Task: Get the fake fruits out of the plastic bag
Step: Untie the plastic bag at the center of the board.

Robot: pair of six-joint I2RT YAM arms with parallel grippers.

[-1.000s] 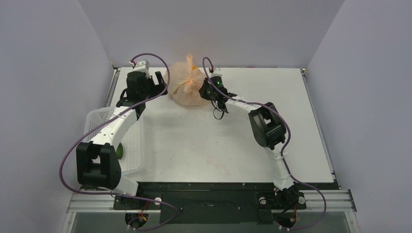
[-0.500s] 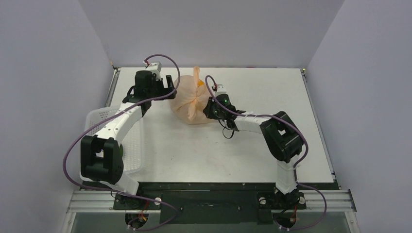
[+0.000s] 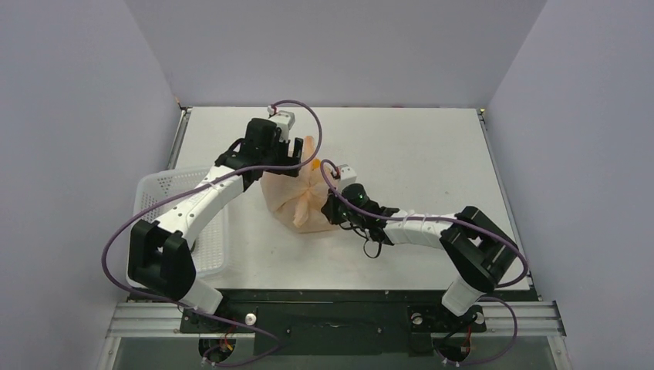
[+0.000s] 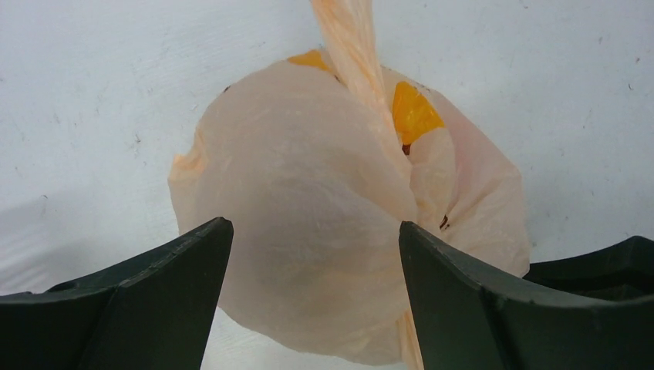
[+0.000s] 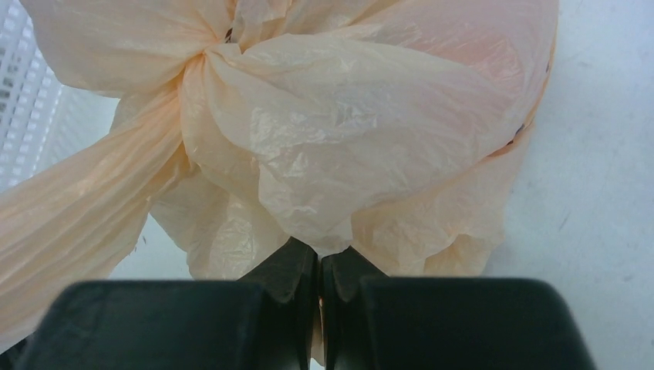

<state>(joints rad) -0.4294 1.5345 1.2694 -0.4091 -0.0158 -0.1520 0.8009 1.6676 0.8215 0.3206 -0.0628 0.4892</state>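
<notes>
The peach-orange plastic bag (image 3: 297,196) lies bunched and knotted near the middle of the table. It also shows in the left wrist view (image 4: 324,200) and the right wrist view (image 5: 324,116). My right gripper (image 3: 333,210) is shut on a fold of the bag at its right side; the pinched plastic sits between the closed fingers (image 5: 319,258). My left gripper (image 3: 284,163) is open, its fingers (image 4: 185,262) spread above the bag's far side, not touching. The fake fruits are hidden inside the bag; only yellow-orange printed marks (image 4: 412,112) show.
A white mesh basket (image 3: 176,223) stands at the table's left edge beside the left arm. Grey walls close in the table on three sides.
The right gripper has dragged the bag from the far middle of the table toward the near centre. The left arm has followed it rightward and nearer, staying open over the bag.
</notes>
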